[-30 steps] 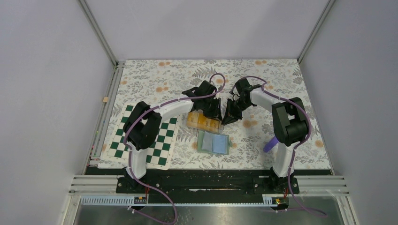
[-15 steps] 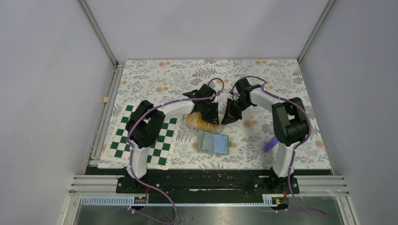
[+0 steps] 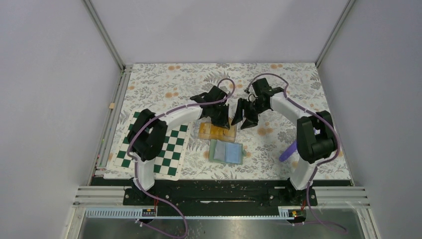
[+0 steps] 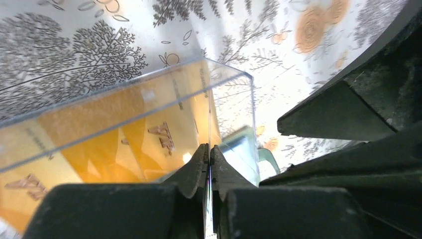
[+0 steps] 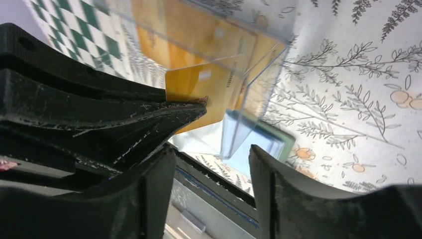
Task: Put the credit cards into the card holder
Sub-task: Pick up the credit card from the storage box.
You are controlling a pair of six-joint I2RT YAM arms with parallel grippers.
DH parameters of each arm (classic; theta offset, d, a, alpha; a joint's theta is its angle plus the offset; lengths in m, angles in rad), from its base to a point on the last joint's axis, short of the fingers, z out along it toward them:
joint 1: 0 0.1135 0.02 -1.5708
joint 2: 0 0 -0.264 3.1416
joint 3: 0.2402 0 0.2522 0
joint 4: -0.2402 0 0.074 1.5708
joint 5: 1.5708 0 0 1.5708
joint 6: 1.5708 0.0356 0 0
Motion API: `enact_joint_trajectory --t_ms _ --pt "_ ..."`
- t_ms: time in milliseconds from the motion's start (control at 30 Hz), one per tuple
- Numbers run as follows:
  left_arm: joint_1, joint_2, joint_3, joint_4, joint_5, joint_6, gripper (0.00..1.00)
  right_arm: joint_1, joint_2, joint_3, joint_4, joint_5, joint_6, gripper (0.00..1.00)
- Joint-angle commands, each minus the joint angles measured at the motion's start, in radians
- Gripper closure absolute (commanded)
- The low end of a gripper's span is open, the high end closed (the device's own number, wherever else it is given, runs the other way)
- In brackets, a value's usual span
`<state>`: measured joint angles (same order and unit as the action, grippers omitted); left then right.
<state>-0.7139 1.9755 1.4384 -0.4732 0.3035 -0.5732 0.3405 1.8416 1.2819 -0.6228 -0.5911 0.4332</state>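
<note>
The clear card holder [image 3: 217,130] lies mid-table with several orange-yellow credit cards [image 3: 211,128] inside it. My left gripper [image 3: 222,118] is at its far edge. In the left wrist view the left gripper [image 4: 209,149] is shut on a credit card, seen edge-on, with the other credit cards [image 4: 124,144] showing behind it. My right gripper [image 3: 246,118] hangs just right of the holder. In the right wrist view the right gripper [image 5: 211,154] stands open with nothing between its fingers, just short of a corner of the card holder [image 5: 259,74]. One credit card [image 5: 191,82] leans up inside the holder.
A flat blue-green case [image 3: 226,152] lies just in front of the holder. The green-and-white chequered board [image 3: 154,144] sits to the left under the left arm. A purple object [image 3: 287,151] lies by the right arm's base. Frame posts rise at the table's back corners.
My right gripper has opened and drawn slightly back and to the right. My left gripper has shut on a credit card.
</note>
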Motion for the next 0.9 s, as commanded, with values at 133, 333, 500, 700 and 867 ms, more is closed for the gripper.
enact_joint_trajectory --t_ms 133,333,500,700,867 --pt "0.009 -0.324 -0.064 0.050 -0.121 0.026 1.00 0.009 -0.324 -0.017 -0.027 0.044 -0.039 0.21" --pt "0.009 -0.624 -0.319 0.274 0.000 -0.011 1.00 0.008 -0.546 -0.128 -0.008 -0.051 -0.040 0.12" --pt "0.006 -0.819 -0.581 0.630 0.255 -0.104 1.00 0.009 -0.737 -0.284 0.127 -0.239 0.051 0.10" --pt "-0.005 -0.914 -0.728 0.898 0.396 -0.261 1.00 0.028 -0.865 -0.431 0.388 -0.390 0.256 0.14" --pt "-0.023 -0.923 -0.741 0.949 0.399 -0.308 1.00 0.113 -0.842 -0.449 0.491 -0.399 0.315 0.26"
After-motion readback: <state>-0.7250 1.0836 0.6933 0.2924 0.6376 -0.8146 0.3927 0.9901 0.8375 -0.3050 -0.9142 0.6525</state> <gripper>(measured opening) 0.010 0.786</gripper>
